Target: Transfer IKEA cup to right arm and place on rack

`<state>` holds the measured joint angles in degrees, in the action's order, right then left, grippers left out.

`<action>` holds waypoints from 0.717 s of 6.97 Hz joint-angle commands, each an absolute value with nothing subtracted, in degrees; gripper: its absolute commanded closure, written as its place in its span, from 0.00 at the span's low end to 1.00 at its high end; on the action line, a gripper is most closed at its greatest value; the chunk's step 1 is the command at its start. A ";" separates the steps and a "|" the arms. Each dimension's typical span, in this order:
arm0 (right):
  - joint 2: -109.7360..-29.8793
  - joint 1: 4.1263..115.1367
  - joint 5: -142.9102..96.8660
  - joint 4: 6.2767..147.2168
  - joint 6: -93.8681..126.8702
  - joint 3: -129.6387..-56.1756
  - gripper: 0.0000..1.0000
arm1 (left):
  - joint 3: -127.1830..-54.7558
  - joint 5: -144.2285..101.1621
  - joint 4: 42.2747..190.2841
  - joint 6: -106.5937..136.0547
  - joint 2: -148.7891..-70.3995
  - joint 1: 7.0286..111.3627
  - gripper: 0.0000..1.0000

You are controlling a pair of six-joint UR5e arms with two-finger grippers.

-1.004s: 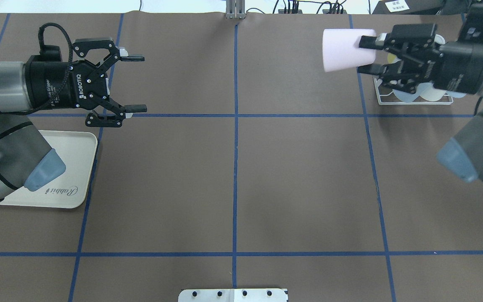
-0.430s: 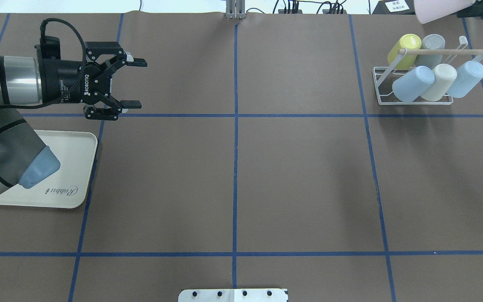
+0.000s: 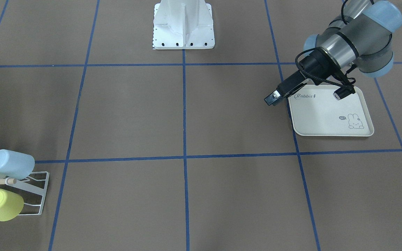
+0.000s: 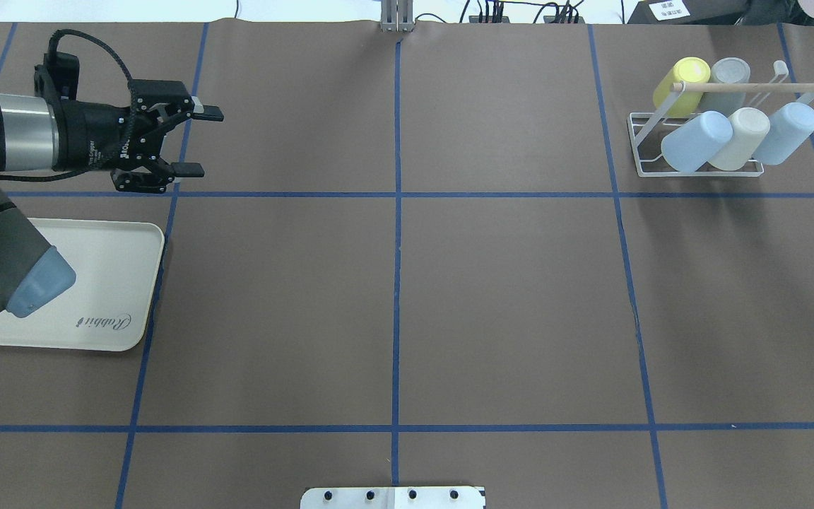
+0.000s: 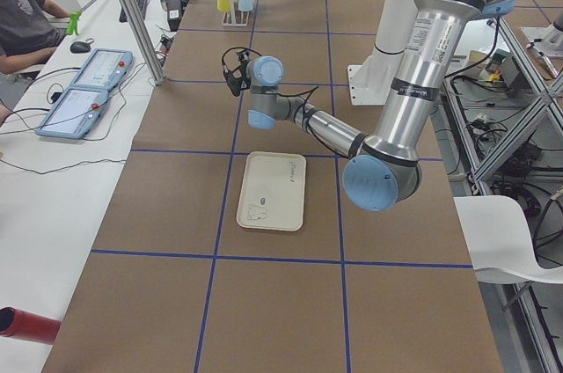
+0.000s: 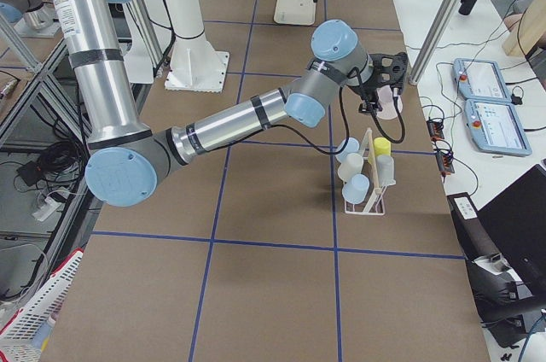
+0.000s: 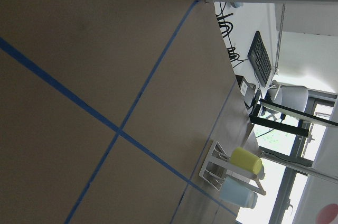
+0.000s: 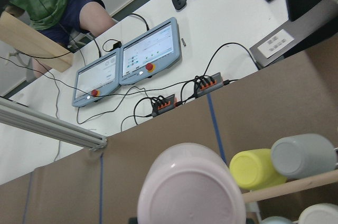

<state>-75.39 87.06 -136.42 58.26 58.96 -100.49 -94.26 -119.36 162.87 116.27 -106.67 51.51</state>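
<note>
Item 1, pink IKEA cup (image 8: 191, 188): off the table, in the air above the white wire rack (image 4: 698, 172) and towards that rack's far side, away from the robot. Its round base faces the right wrist camera.

Item 2, right gripper (image 6: 382, 87): located at the cup, above the rack. Only the right side view shows it, and its fingers are clamped on the cup.

Item 3, rack: standing on the brown table (image 4: 520, 297), not carrying the pink cup. Its wooden dowel (image 4: 750, 87) runs along the top. Five cups are mounted, tilted: a yellow cup (image 4: 680, 83) and a grey cup (image 4: 729, 73) in the far row; a light blue cup (image 4: 695, 141), a cream cup (image 4: 740, 137) and a second light blue cup (image 4: 786, 131) in the near row.

Item 4, left gripper (image 4: 202, 141): fingers apart, holding nothing (overhead view confirms), well apart from the rack at the table's opposite end, above the table just beside the rabbit-print tray (image 4: 121, 276).
</note>
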 commanded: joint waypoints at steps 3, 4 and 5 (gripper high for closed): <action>-63.49 90.09 -135.44 73.04 35.87 -81.63 0.71 | -92.46 -119.00 149.37 95.85 -105.21 56.77 0.00; -60.59 89.57 -135.79 73.04 33.95 -75.82 0.71 | -92.63 -119.00 146.80 93.02 -105.21 57.73 0.00; -59.86 87.56 -135.44 73.12 32.97 -73.33 0.71 | -92.64 -119.00 146.52 92.55 -104.94 58.27 0.00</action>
<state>-61.78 89.25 -135.59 72.97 34.59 -77.90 -92.57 -119.01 148.09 94.47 -105.14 57.40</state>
